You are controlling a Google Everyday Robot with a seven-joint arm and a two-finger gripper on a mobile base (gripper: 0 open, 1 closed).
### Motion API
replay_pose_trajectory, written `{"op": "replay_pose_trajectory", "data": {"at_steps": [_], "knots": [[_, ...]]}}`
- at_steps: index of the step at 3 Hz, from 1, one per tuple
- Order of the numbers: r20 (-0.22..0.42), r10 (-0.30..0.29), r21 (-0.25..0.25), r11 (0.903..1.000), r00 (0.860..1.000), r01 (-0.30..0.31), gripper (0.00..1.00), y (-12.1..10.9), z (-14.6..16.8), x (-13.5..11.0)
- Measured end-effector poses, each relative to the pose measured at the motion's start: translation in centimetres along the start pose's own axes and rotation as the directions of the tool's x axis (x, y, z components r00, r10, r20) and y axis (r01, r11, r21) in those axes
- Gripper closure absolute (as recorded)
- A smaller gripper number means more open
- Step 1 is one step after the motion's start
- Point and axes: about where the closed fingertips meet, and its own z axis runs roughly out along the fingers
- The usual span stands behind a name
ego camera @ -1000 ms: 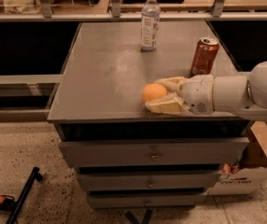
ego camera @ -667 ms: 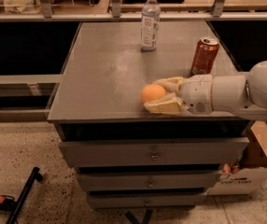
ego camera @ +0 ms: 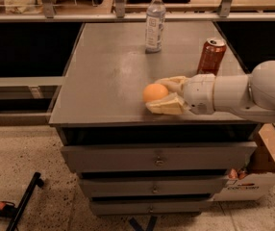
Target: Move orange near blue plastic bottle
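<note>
The orange is clasped by the gripper, centre frame; the soda can could be toppled en route to the blue plastic bottle.

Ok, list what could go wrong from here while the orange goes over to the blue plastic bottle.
1. The gripper appears shut on the orange near the front edge of the table; being round, it could roll off if it slips.
2. The soda can stands right behind the arm; a swing toward the back may knock it.
3. The blue plastic bottle is tall and narrow; a nudge on placing could topple it.
</note>
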Motion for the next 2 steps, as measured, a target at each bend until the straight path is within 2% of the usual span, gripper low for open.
{"op": "replay_pose_trajectory", "data": {"at_steps": [1, 2], "knots": [[0.000, -0.020, 0.043, 0.9989, 1.000, 0.020, 1.00, -1.5, 0.2, -0.5], [-0.029, -0.021, 0.112, 0.9934, 0.999, 0.024, 1.00, -3.4, -0.2, -0.9]]}}
